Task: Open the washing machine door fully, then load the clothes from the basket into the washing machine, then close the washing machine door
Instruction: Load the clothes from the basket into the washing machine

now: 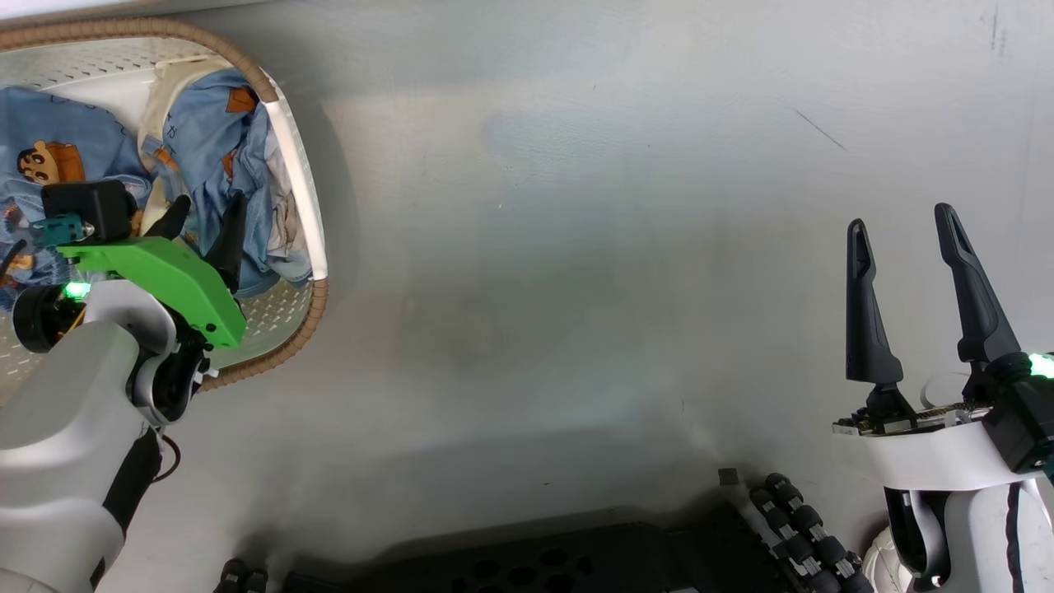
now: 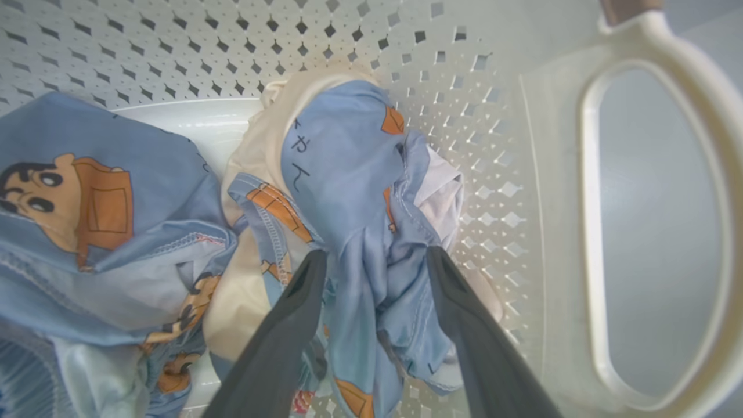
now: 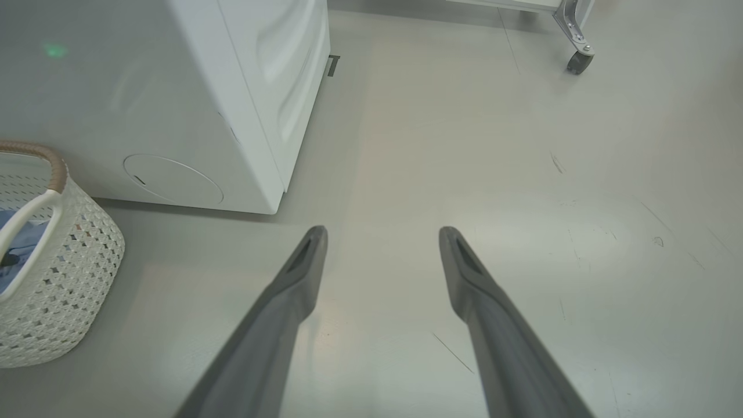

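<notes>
L gripper sits in the basket, fingers apart w/ a blue fold of the clothes between them (not pinched yet, I think). Step: loading. Next it needs to shut on the fold & lift it over the rim. R gripper hangs wide open over the smooth grey floor. The washer stands near the basket.

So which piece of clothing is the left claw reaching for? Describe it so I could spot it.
Find the white washing machine, then the cream perforated basket on the floor beside it. Inside, by the basket's handle, sits a crumpled blue piece heaped over cream cloth, between the fingers of the open left claw. Its neighbour lies flatter and shows a large cartoon face.
</notes>
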Robot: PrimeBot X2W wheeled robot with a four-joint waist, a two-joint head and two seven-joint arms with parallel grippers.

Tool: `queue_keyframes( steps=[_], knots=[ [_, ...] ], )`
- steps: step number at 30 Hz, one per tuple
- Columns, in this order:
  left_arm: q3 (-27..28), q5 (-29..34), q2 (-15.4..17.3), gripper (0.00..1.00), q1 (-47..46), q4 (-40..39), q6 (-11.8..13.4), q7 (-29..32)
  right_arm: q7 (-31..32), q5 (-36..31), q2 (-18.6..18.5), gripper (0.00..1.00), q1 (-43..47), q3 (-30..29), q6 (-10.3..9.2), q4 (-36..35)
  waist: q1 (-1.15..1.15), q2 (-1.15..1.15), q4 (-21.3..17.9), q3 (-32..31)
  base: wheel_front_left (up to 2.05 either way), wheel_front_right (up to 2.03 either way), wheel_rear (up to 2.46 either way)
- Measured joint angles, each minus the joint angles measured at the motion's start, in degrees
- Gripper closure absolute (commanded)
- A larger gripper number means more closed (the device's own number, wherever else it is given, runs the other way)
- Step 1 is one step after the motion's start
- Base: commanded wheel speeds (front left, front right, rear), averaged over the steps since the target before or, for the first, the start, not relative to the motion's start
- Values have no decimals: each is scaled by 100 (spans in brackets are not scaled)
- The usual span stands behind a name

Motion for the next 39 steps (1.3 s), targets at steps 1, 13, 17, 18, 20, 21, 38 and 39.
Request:
queue_keyframes(
  steps=[1,13,17,18,20,21,38,39],
  knots=[
    [-35,-9,1,7,-11,12,0,-1,0,-3,0,0,0,0,0,-5,0,0,1,0,0,0,0],
    [-267,-221,2,46,-88,103,0,-107,0,-14,0,0,6,-5,1,-40,0,0,13,3,0,0,0],
    [-325,-223,18,54,-130,164,0,-109,0,-14,0,0,6,-5,7,-47,0,0,16,5,0,0,0],
    [-346,-227,22,55,-141,178,0,-116,0,-14,0,0,6,-5,7,-51,0,0,17,6,0,0,0],
    [-410,-230,31,55,-162,190,0,-159,0,-14,0,0,6,-5,7,-62,0,0,18,7,0,0,0],
    [-427,-231,32,56,-164,194,0,-160,0,-14,0,0,6,-5,7,-66,0,0,19,8,0,0,0],
    [-677,-346,45,65,-279,285,0,-287,0,-14,0,0,7,-4,8,-85,0,0,15,14,0,0,0],
    [-727,-347,48,71,-281,302,0,-304,0,-14,0,0,7,-4,8,-88,0,0,13,13,0,0,0]
  ],
)
